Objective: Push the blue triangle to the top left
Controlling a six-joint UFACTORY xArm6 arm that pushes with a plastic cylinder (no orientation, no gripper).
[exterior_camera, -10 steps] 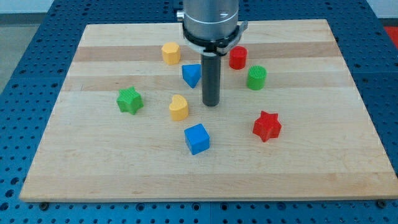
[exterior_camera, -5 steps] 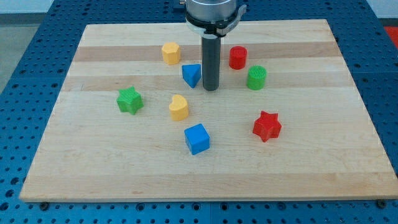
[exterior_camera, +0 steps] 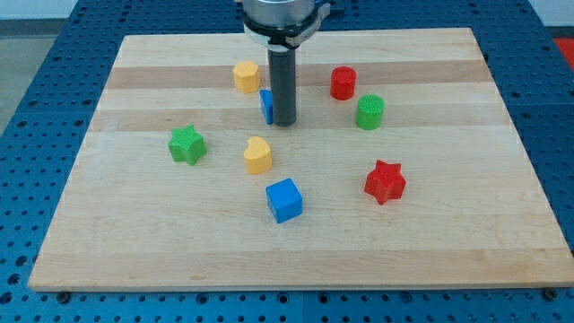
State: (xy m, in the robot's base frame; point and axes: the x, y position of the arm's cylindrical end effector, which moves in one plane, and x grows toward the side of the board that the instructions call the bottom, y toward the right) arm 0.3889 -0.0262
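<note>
The blue triangle [exterior_camera: 266, 106] lies on the wooden board [exterior_camera: 430, 233] above the middle, mostly hidden behind my rod; only its left edge shows. My tip [exterior_camera: 283, 123] touches the board right against the triangle's right side. A yellow block [exterior_camera: 247, 76] sits just up and left of the triangle.
A red cylinder [exterior_camera: 343, 82] and a green cylinder [exterior_camera: 369, 112] stand to the right of my tip. A yellow heart [exterior_camera: 257, 155] and a blue cube [exterior_camera: 284, 199] lie below it. A green star [exterior_camera: 186, 144] is at the left, a red star [exterior_camera: 385, 181] at the lower right.
My tip has moved up and to the left, from the triangle's lower right to right against it, now covering most of it. The triangle has barely shifted left.
</note>
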